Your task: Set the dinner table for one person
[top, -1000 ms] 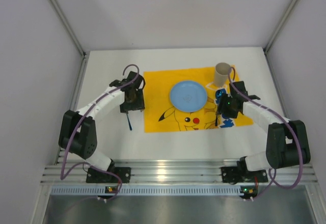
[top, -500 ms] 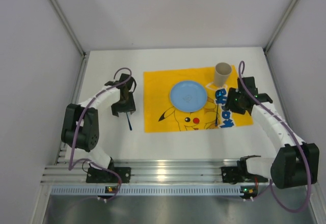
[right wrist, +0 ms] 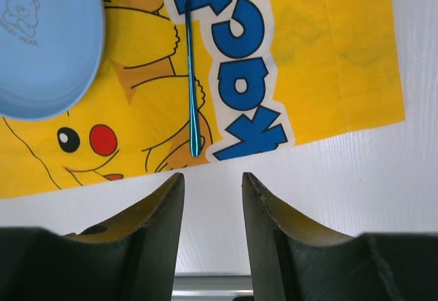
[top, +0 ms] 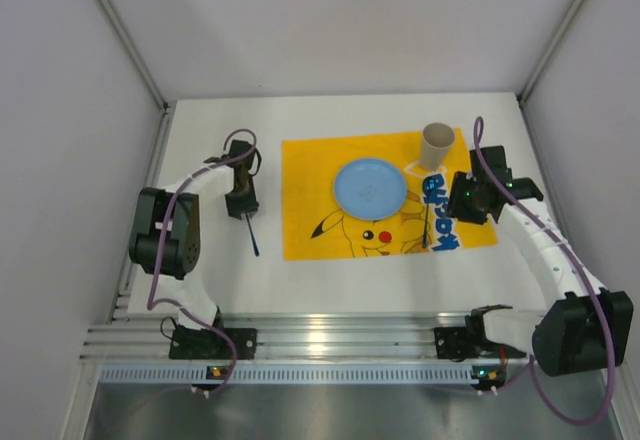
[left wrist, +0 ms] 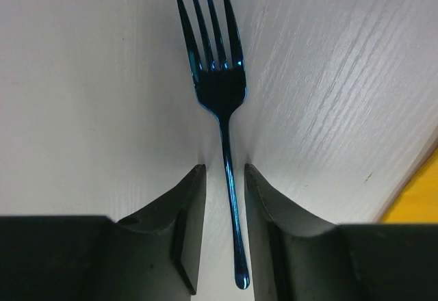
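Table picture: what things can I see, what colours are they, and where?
table: 1, white, under everything
mat: 1, yellow with cartoon print, middle of table
plate: 1, light blue, middle of mat
cup: 1, beige, mat's far right corner
fork: 1, dark blue, on table left of mat
thin utensil: 1, blue, on mat right of plate
left fingers: 2, black, either side of fork handle
right fingers: 2, black, apart, over mat's right side

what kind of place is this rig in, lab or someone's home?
Probably a lab test cell: plain grey partition walls, a ribbed aluminium rail along the near edge, a plain white tabletop.
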`<state>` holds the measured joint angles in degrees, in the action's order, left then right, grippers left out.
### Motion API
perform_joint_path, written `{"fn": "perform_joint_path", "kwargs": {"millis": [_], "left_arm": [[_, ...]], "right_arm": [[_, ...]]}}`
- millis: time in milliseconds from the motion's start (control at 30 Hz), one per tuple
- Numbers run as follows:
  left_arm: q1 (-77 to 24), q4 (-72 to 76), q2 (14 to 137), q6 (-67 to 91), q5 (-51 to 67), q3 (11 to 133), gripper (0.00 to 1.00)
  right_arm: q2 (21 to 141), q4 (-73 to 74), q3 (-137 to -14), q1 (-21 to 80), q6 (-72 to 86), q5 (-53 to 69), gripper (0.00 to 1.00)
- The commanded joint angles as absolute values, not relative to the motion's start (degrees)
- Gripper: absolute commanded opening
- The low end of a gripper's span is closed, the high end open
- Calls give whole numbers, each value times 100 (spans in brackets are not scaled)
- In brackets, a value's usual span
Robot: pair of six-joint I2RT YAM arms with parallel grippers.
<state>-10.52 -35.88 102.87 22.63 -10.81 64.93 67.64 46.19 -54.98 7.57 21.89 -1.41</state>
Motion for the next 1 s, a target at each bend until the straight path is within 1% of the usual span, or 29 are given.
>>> {"fn": "perform_joint_path", "kwargs": {"millis": [0, 33, 67, 167, 200, 367, 667, 800, 967], "left_arm": [[-844, -2866, 10871, 2180, -958, 6258, 34], [-783, -2761, 10907, 2206, -915, 6180, 31], [-747, -2708, 10925, 2206, -862, 6144, 23], [-633, -2549, 10977, 2206, -765, 6003, 10], [-607, -2523, 11004, 2206, -756, 5977, 0], [-475, -2548, 10995, 2083, -756, 5950, 0], [-501, -3392, 10134, 1819, -730, 6723, 0], [-764, -3752, 9915, 1854, -800, 7197, 0], [-1388, -3990, 9870, 2232, -624, 7540, 0]], "right_arm": [[6759, 4825, -5871, 677, 2074, -246, 40], [6767, 4843, -5897, 677, 2074, -246, 40], [6785, 4860, -5950, 677, 2074, -237, 39], [6829, 4913, -6029, 677, 2057, -237, 38], [6855, 4930, -6047, 677, 2039, -237, 38], [6917, 4931, -6143, 677, 1995, -246, 37], [7040, 4817, -6310, 685, 2030, -246, 34], [7005, 4720, -6258, 677, 2083, -316, 34], [6926, 4615, -6004, 677, 2188, -273, 33]]}}
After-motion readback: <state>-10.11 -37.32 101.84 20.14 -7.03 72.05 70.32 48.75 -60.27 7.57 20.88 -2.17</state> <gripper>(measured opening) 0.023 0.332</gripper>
